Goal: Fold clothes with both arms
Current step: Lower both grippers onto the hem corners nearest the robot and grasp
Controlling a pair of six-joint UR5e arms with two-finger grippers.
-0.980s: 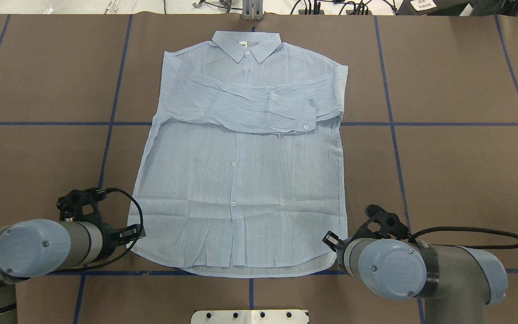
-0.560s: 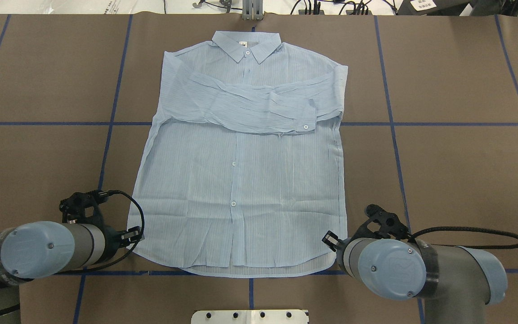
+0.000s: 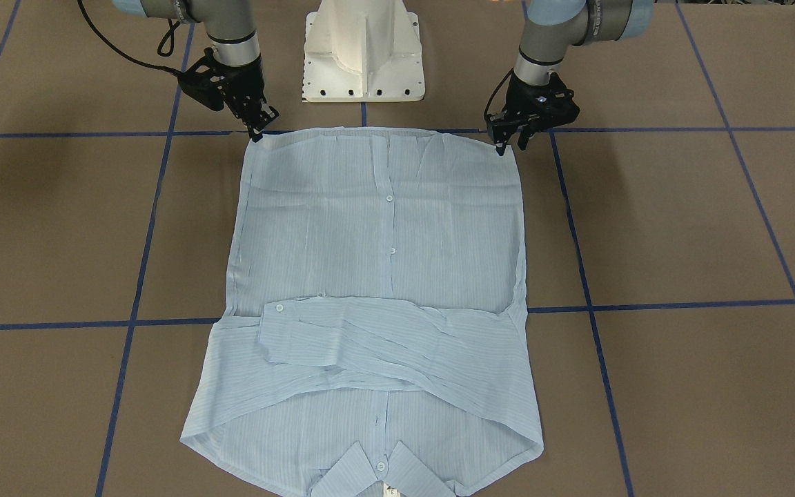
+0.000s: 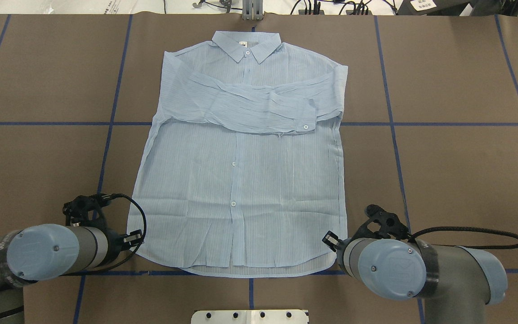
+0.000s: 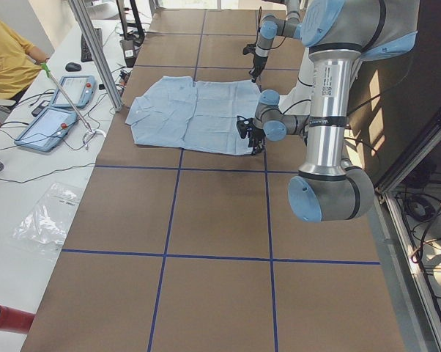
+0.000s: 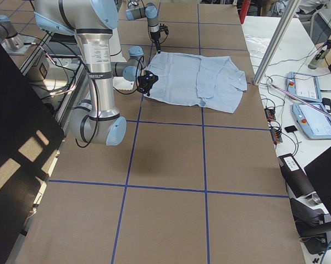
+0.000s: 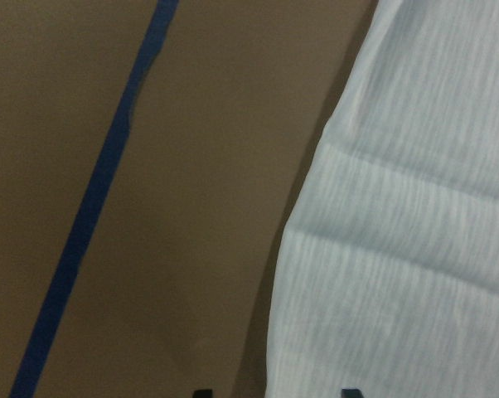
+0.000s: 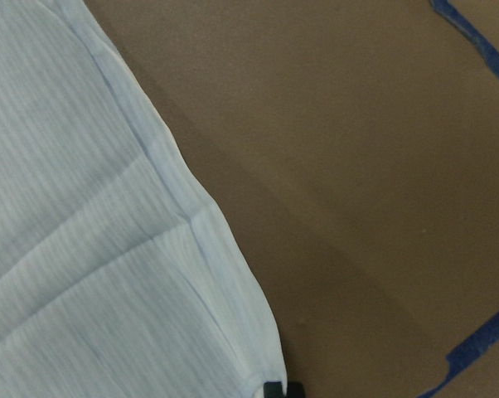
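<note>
At the robot's side of the table (image 4: pixel 457 171), the left gripper (image 3: pixel 512 143) hangs low at one hem corner of the shirt (image 4: pixel 241 180). Its jaws are apart. In the left wrist view the two fingertips (image 7: pixel 349 392) stand on both sides of the shirt's edge, one over the fabric and one over the bare brown surface. Whether they touch the cloth I cannot tell.

At the other hem corner is the right gripper (image 3: pixel 257 130). Its jaws are narrow: in the right wrist view the tips (image 8: pixel 283 390) stand together, and the shirt's edge runs straight in between them, so it holds the corner.

The shirt lies flat and buttoned in the middle of the table. Its hem is toward the robot and its collar (image 4: pixel 246 45) is at the far side. Both sleeves (image 4: pixel 259 108) are folded across the chest, one over the other, with a cuff button (image 4: pixel 305 127) showing. Some light creases run near the hem.

Blue tape lines (image 4: pixel 38 123) divide the brown table into squares. The white pedestal (image 3: pixel 364 55) stands just behind the hem, between the two arms. In the left side view a person (image 5: pixel 8 62) in a yellow top sits at the far end, beside a white bench.
</note>
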